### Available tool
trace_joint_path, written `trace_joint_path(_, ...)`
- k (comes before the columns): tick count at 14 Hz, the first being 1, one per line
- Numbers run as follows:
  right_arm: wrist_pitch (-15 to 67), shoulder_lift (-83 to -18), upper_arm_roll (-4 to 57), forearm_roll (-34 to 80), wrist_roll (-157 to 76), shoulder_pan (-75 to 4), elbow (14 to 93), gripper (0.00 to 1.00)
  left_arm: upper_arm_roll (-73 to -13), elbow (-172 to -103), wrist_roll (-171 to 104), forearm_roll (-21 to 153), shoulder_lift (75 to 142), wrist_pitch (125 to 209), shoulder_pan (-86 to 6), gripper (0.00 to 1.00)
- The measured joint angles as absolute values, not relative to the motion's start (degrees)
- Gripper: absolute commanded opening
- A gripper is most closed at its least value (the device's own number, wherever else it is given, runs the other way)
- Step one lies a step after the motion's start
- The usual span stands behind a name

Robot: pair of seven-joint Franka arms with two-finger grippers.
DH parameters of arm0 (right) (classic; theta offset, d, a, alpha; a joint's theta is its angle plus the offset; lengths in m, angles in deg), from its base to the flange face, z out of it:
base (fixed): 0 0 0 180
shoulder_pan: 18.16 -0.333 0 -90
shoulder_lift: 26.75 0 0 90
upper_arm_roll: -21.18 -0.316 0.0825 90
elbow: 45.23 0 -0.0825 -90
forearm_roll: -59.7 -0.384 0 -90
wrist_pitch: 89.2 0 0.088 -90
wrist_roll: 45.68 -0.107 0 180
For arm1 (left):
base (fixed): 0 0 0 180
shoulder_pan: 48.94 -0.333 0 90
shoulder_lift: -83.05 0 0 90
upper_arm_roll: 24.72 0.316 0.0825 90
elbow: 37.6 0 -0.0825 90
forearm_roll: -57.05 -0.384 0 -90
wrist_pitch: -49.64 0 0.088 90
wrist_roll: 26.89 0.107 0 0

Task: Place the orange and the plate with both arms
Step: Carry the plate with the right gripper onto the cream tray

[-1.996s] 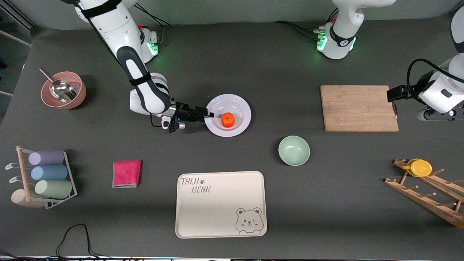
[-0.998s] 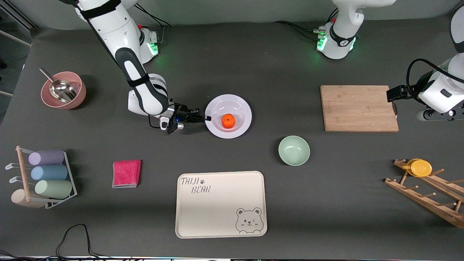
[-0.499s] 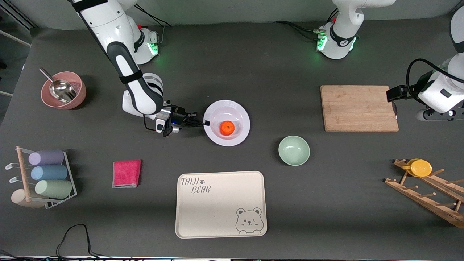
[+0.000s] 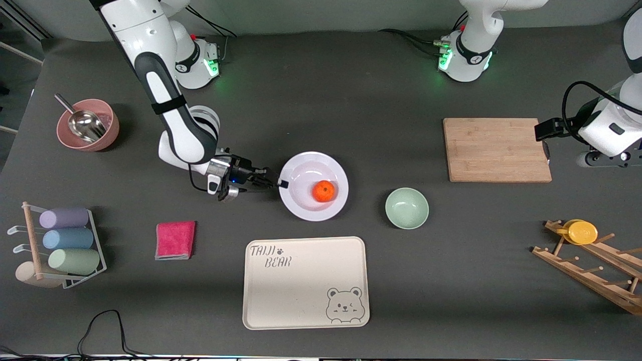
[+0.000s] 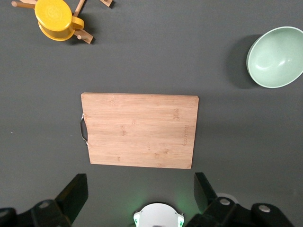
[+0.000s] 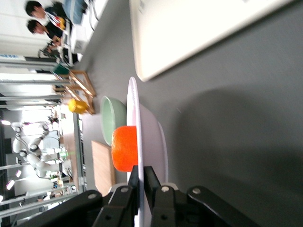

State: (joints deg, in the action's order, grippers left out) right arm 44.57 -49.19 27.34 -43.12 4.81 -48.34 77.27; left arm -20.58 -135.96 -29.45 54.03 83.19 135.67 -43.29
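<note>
The pale lavender-white plate (image 4: 300, 201) is between the bear tray and the table's middle, with the orange (image 4: 324, 191) in its well. My right gripper (image 4: 279, 184) is shut on the plate's rim at the edge toward the right arm's end. In the right wrist view the fingers (image 6: 150, 176) pinch the thin rim of the plate (image 6: 158, 142), with the orange (image 6: 124, 147) just past them. The plate looks slightly raised above the table. My left gripper (image 4: 546, 150) waits open and empty beside the cutting board; it also shows in the left wrist view (image 5: 139, 196).
The beige bear tray (image 4: 306, 283) lies nearer the front camera than the plate. A pale green bowl (image 4: 407, 208) sits beside the plate toward the left arm's end. A wooden cutting board (image 4: 496, 149), a pink cloth (image 4: 175, 240), a pink bowl with a scoop (image 4: 88, 124), a cup rack (image 4: 62, 245) and a wooden rack with a yellow cup (image 4: 582, 232) stand around.
My right gripper drew back from the orange to the plate's rim, shut on it, and carried the plate with the orange toward the front camera and the bear tray. The left arm has not moved.
</note>
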Motion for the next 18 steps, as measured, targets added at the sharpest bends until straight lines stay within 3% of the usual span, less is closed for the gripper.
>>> trace_joint_path(11, 41.3, -52.3, 28.5, -42.0, -8.3, -42.2, 60.1, 0.00, -20.5, -136.0, -29.5, 54.0, 83.2, 135.7, -43.3, 1.00)
trace_joint_path(14, 40.6, -56.4, 28.6, -40.1, -9.7, -40.2, 55.3, 0.00, -20.5, -136.0, -29.4, 54.0, 83.2, 135.7, -43.3, 1.00)
trace_joint_path(18, 39.8, -66.5, 28.6, -40.0, -10.4, -38.6, 44.3, 0.00, -20.5, -136.0, -29.5, 54.0, 83.2, 135.7, -43.3, 1.00)
